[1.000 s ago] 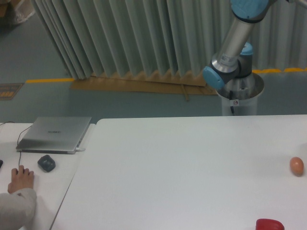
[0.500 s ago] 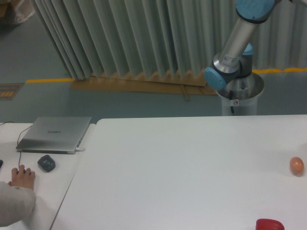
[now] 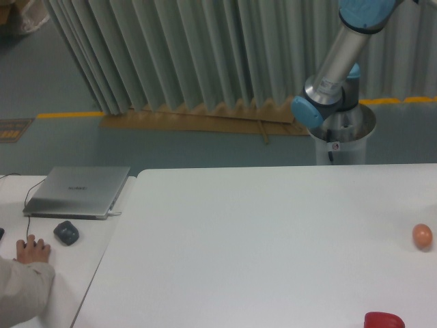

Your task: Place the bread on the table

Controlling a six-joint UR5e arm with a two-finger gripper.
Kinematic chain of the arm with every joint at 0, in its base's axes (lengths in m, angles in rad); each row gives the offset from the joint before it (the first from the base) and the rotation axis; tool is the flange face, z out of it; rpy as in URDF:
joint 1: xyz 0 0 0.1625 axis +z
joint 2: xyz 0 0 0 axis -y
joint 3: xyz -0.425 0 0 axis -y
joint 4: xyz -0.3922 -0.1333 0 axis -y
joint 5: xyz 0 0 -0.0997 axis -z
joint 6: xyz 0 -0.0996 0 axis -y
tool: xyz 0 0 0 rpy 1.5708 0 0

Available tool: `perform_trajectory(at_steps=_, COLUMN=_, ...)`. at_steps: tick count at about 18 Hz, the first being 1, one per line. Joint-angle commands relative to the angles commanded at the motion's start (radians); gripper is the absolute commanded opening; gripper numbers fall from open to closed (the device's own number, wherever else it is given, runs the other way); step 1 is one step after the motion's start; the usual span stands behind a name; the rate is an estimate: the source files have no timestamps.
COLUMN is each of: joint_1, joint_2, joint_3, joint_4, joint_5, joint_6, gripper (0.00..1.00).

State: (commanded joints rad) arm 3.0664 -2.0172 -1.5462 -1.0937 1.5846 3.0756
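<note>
Only the lower arm (image 3: 336, 68) and its base are shown, rising out of the top edge, so the tool is cut off and its state cannot be told. The bread is nowhere seen. On the white desk (image 3: 259, 239), an orange egg-shaped ball (image 3: 423, 236) lies near the right edge, and a red thing (image 3: 384, 320) is cropped by the bottom edge. A laptop (image 3: 76, 191) rests closed on the smaller side desk (image 3: 82, 253).

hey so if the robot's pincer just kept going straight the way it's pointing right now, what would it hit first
Cannot tell: the pincer is out of view. Only the arm shows, leaving the picture at the top right. The table holds just an orange ball and a red thing near the right edge.
</note>
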Motion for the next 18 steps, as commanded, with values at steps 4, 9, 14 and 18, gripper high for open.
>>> perform_trajectory(at_steps=4, joint_1=0.0, joint_2=-0.012, joint_3=0.003, joint_4=0.018, joint_5=0.0, joint_6=-0.006, gripper=1.0)
perform_trajectory(at_steps=9, joint_1=-0.005, joint_2=-0.021, joint_3=0.005, joint_4=0.023, joint_5=0.002, joint_6=-0.029, gripper=0.88)
perform_trajectory(at_steps=14, joint_1=-0.006, joint_2=-0.02, joint_3=0.005, joint_4=0.021, joint_5=0.008, joint_6=-0.058, gripper=0.59)
perform_trajectory(at_steps=18, joint_1=-0.005, joint_2=-0.011, joint_3=0.008, joint_4=0.015, joint_5=0.011, joint_6=-0.063, gripper=0.59)
